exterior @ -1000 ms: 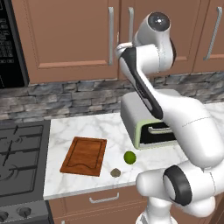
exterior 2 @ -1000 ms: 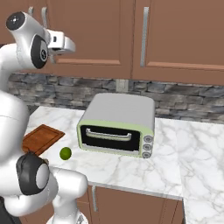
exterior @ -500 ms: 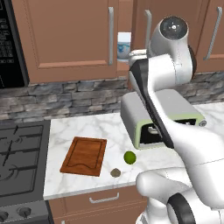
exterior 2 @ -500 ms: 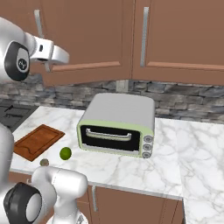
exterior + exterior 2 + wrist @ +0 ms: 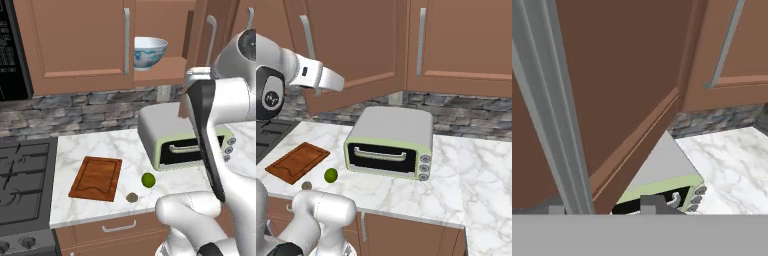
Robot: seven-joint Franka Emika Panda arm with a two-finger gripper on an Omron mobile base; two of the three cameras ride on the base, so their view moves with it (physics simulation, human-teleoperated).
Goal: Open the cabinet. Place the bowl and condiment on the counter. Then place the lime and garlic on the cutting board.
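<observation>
The cabinet's right door (image 5: 358,50) stands swung out, and its left door (image 5: 75,40) is closed. My gripper (image 5: 604,205) is open around the open door's silver bar handle (image 5: 552,110), reaching it from the left in the right base view (image 5: 318,90). The blue-patterned white bowl (image 5: 150,52) sits on the shelf inside the opening. On the marble counter (image 5: 100,145) lie the cutting board (image 5: 96,177), the lime (image 5: 148,180) and the garlic (image 5: 132,197), both just right of the board. The condiment is hidden.
A pale green toaster oven (image 5: 391,142) stands on the counter under the cabinet, close below the open door. The black stove top (image 5: 22,180) lies left of the board. Another closed wall cabinet (image 5: 466,40) hangs to the right.
The right cabinet door has swung from nearly closed to wide open with my gripper on its handle. The bowl inside has come into sight. My arm has swung outward with the door.
</observation>
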